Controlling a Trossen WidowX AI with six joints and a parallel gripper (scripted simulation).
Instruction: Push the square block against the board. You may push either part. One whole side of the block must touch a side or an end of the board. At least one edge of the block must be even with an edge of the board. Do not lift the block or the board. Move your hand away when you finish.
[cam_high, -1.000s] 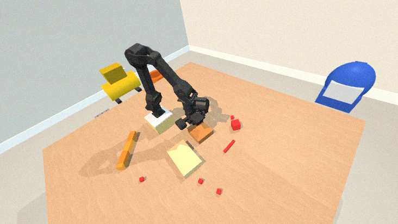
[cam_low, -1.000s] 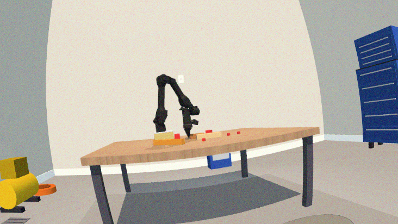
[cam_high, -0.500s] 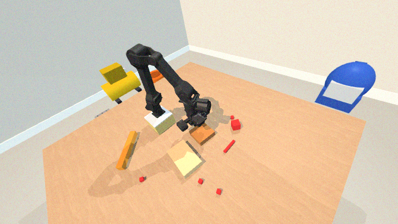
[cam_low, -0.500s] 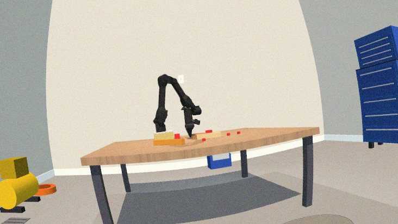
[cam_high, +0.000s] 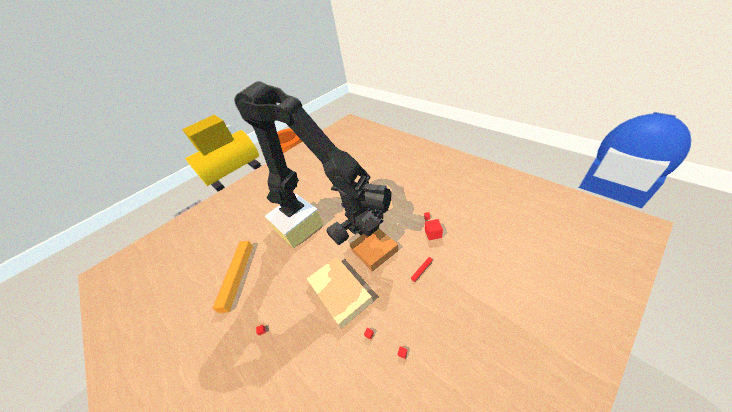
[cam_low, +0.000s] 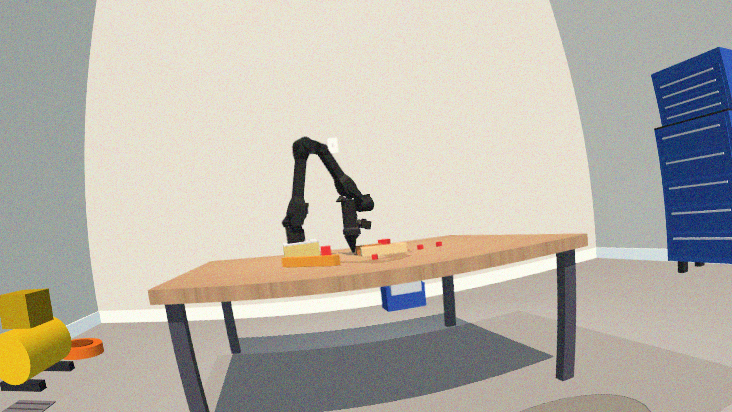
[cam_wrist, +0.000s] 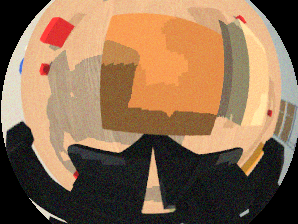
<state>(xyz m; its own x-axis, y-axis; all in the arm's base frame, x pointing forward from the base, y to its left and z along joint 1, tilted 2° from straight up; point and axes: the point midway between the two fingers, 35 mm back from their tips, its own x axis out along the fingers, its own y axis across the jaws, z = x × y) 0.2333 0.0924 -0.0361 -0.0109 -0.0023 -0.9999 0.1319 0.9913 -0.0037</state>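
The orange block (cam_high: 374, 249) (cam_wrist: 170, 65) lies flat beside the closed end effector (cam_high: 360, 233) (cam_low: 353, 251) (cam_wrist: 152, 141); beyond, narrow gap separates pale board (cam_high: 340, 291) (cam_low: 386, 249) (cam_wrist: 258, 75).

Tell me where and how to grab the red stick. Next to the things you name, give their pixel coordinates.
Grip the red stick (cam_high: 422, 269) at mid-length, probably best from straight above, fingers closing across its narrow width. It lies flat, long and thin, with no neighbour touching it. The gripper (cam_low: 353, 251) (cam_wrist: 153, 131) is shut, so it would have to open first.
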